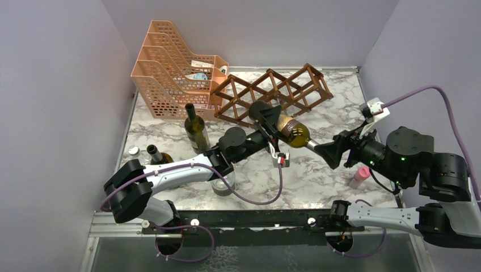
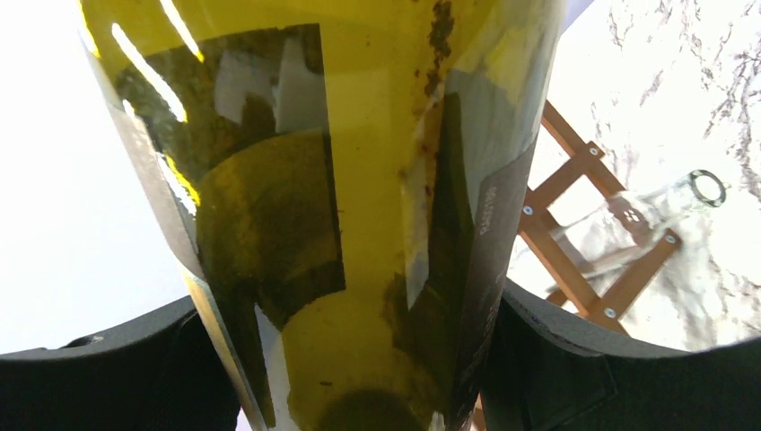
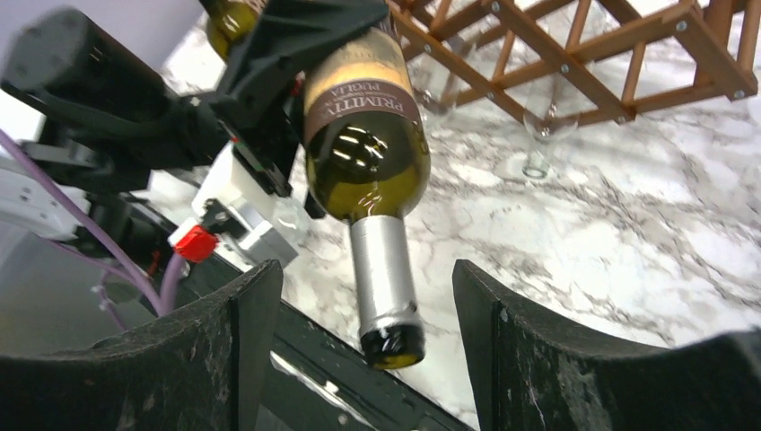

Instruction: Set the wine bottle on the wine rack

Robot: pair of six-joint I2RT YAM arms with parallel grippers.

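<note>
Nearest the top camera are the two arm bases, and from them both arms reach in toward the bottle (image 1: 292, 131), which hangs above the surface (image 1: 317, 181) just in front of the rack (image 1: 278, 90). The left gripper (image 1: 271, 122) is clenched around the bottle's body, while the right gripper (image 1: 324, 152) sits at the neck end. The long axis runs from the base, up-left by the rack's front slats, to the neck, down-right toward the right arm, so the rack lies beyond the base, away from the right gripper. The left gripper leaves the base in view, but I cannot tell whether it is level with an opening. In the left wrist view the yellow-green glass and dark label fill the frame, pinched between both fingers (image 2: 108, 377). Only a corner of the rack shows at the right, with a clear glass thing (image 2: 704, 187) past it, and the left side is washed out white. In the right wrist view the two fingers (image 3: 224, 359) stand spread wide with the foil neck pointing down between them, touching neither, so this gripper is released. The rack crosses the top right, cut off by the frame. Judging from this, the left arm carries the load and the right could steady the neck.
</note>
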